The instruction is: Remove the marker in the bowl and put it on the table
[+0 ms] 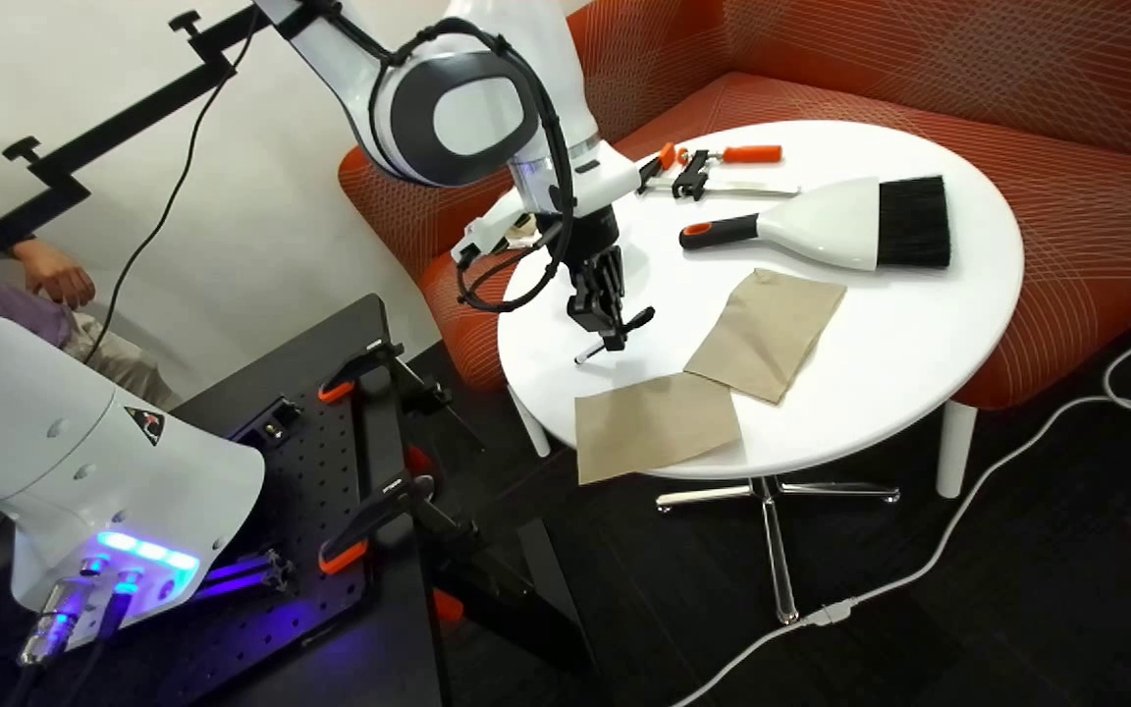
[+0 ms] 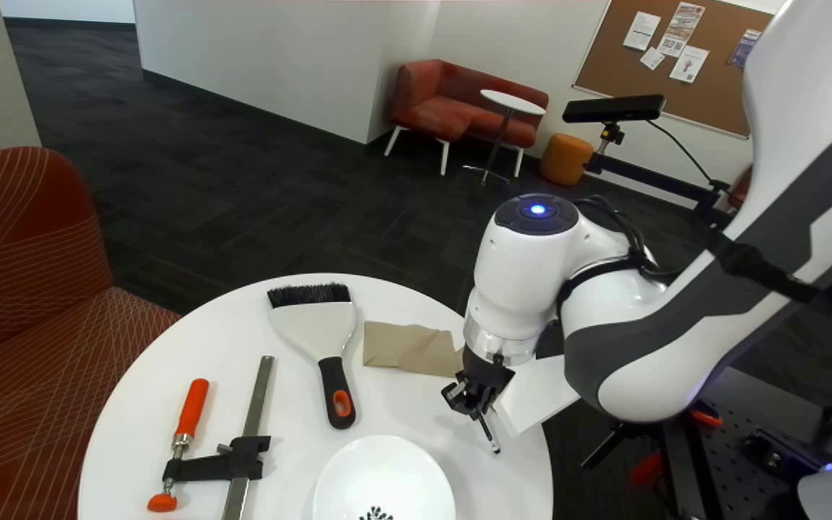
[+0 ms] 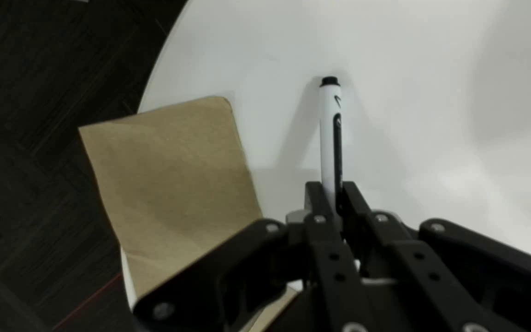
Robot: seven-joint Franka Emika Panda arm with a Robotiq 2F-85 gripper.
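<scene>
One marker (image 3: 329,133), clear of the bowl (image 2: 380,462), is held by the gripper (image 3: 332,191), jaws closed onto its barrel, low over the table (image 1: 919,334), contact not discernible; removal is judged done, laying down and release being left.

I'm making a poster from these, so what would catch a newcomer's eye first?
Likely the white robot arm, reaching over the round white table with a marker held in its gripper. Next, the orange-red couch curving alongside, and the big black-bristled brush lying on the table.
</scene>
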